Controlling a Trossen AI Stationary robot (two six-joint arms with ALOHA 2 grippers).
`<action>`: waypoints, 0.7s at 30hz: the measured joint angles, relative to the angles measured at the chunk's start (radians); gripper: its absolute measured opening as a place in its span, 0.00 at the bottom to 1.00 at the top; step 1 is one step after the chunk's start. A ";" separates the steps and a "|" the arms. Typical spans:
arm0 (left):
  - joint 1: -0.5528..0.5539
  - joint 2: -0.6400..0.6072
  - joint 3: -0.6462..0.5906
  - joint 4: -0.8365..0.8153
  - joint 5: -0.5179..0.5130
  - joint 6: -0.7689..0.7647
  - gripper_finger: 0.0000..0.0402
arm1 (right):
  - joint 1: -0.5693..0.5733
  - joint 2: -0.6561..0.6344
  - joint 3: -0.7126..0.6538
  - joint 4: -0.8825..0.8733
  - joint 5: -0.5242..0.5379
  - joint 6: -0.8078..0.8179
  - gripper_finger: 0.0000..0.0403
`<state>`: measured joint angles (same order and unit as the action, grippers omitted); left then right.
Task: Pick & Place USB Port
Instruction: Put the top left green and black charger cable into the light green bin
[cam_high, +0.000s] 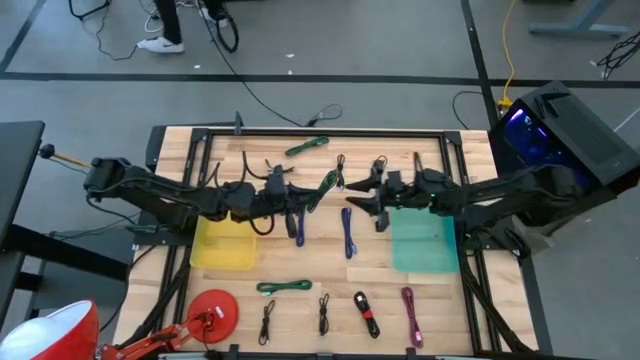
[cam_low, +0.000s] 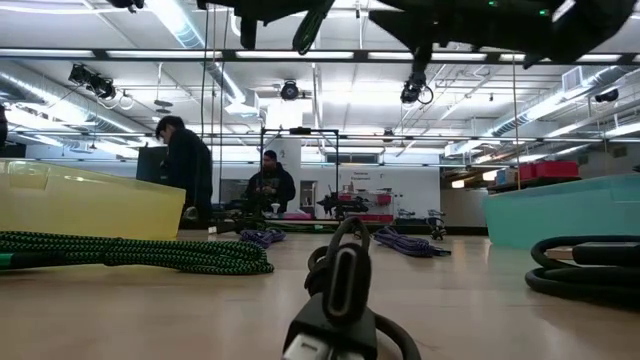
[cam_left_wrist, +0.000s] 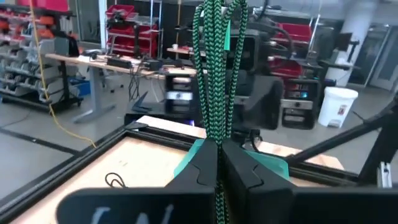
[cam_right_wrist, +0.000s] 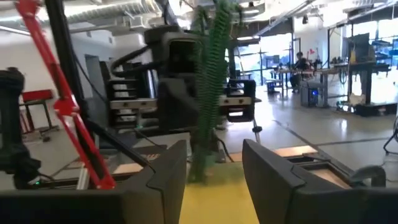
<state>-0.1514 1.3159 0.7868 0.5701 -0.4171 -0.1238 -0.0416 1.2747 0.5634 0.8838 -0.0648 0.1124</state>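
You have the green braided USB cable (cam_left_wrist: 214, 68) pinched in the left claw (cam_left_wrist: 219, 163), fingers closed tight on it, lifted clear of the table (cam_high: 300, 265) near its middle. The right claw (cam_right_wrist: 214, 171) faces it with fingers spread, empty, the cable hanging just ahead of the gap. Bring the right claw in level so the cable sits deep between both fingers before closing; release left only after. Both arms reach inward, wrists nearly meeting between the yellow bin (cam_high: 225, 245) and the teal bin (cam_high: 425, 245).
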 joint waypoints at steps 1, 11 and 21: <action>-0.006 0.000 0.000 0.000 0.001 0.007 0.01 | -0.001 0.021 0.016 0.000 -0.002 -0.004 0.40; -0.026 0.000 0.000 -0.045 -0.057 0.028 0.01 | -0.001 0.138 0.165 0.007 -0.088 -0.023 0.40; -0.031 0.000 0.000 -0.045 -0.051 0.032 0.01 | -0.001 0.142 0.181 -0.003 -0.049 -0.032 0.40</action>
<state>-0.1825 1.3163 0.7864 0.5255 -0.4683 -0.0914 -0.0425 1.4170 0.7448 0.8810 -0.1135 0.0807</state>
